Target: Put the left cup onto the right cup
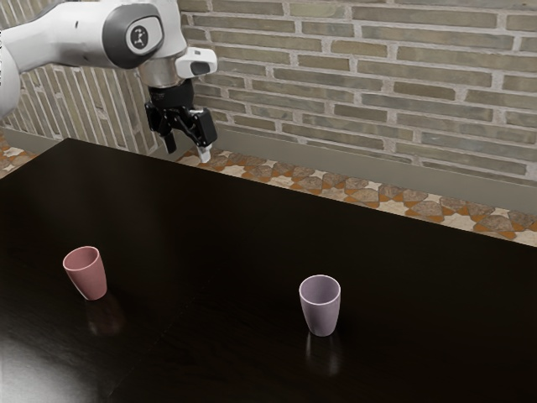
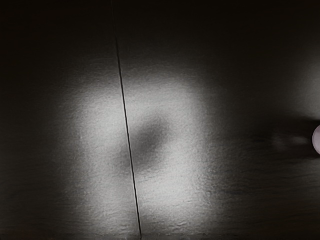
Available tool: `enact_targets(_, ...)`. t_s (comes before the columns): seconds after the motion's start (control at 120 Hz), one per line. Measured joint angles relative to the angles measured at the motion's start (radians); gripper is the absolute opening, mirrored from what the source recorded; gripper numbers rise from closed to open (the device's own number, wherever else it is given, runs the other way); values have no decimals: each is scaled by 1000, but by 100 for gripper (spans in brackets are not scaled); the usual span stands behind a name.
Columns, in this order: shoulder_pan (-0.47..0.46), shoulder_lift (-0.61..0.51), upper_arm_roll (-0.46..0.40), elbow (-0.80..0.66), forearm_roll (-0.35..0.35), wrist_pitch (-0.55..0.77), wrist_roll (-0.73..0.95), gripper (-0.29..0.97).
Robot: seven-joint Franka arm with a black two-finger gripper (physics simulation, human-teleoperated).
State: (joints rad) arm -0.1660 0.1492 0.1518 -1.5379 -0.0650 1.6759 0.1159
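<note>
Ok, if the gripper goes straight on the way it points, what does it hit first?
Probably bare table, near the seam in its top. The open gripper points down with neither the pink cup nor the lilac cup under it.

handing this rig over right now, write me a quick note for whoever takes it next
Gripper: open, empty, high above the far part of the table.
Pink cup: upright on the table, at the exterior view's left.
Purple cup: upright, at the exterior view's right, well apart from the pink one.
Done: nothing; neither cup is grasped.
Left: grasp the pink cup, lift it, set it onto the purple cup.
</note>
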Motion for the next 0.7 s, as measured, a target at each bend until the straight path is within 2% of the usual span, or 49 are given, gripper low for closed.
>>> enact_targets(0.283, 7, -87, 9, -181, -8, 38, -2, 68)
enact_targets(0.55, 6, -195, 22, -396, 15, 136, -4, 68)
enact_targets(0.7, 73, -241, 27, -498, 22, 196, -4, 68)
